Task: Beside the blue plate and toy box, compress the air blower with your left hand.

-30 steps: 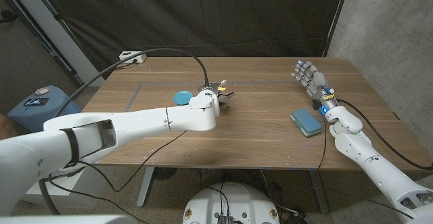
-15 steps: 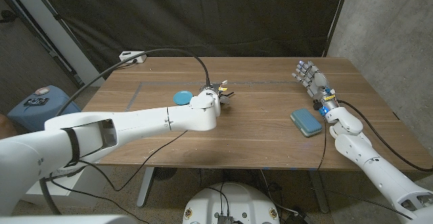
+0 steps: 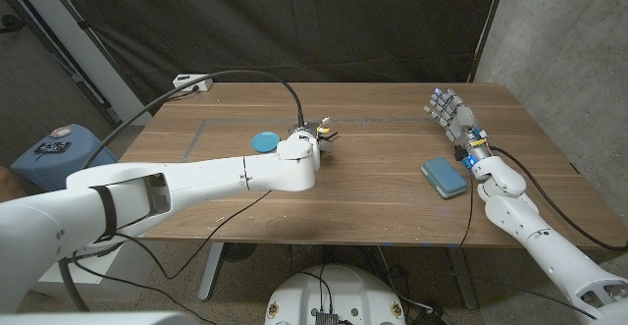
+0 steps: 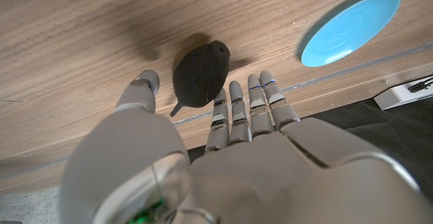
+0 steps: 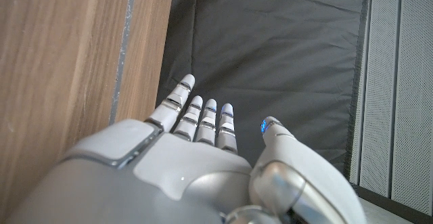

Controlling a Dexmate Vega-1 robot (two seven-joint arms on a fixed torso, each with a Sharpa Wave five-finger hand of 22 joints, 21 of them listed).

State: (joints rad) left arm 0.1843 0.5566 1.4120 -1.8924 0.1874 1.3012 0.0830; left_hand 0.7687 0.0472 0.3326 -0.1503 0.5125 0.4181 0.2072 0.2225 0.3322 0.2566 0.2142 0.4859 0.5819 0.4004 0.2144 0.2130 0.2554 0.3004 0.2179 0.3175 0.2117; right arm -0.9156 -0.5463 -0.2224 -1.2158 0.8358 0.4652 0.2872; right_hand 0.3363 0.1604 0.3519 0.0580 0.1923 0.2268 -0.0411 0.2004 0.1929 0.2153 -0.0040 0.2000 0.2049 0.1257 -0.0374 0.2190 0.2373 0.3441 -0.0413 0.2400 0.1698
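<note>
Barely any change against a second ago: left hand [image 3: 316,134] hovers in the same spot over the middle of the wooden surface [image 3: 373,192], fingers slightly shifted, nothing gripped. Seen from the left wrist, fingers [image 4: 238,112] spread and extended toward the black air blower [image 4: 199,73], thumb on one side of the bulb, other fingers on the other, apparently not yet touching it; contact hard to confirm. Lies on the wood with its nozzle pointing back toward the hand, bulb still round and uncompressed. Sits just right of the blue plate [image 4: 348,28], close beside it but apart. Toy box [image 3: 444,178], blue and flat, well off to the right, near the right hand [image 3: 449,114], which stands raised with fingers open and holds nothing.

Suggests the approach is finished and the squeeze itself not begun. Next, probably: lower a little, close fingers and thumb around the bulb, press. Risk of the rounded bulb rolling sideways under an off-centre grip.
</note>
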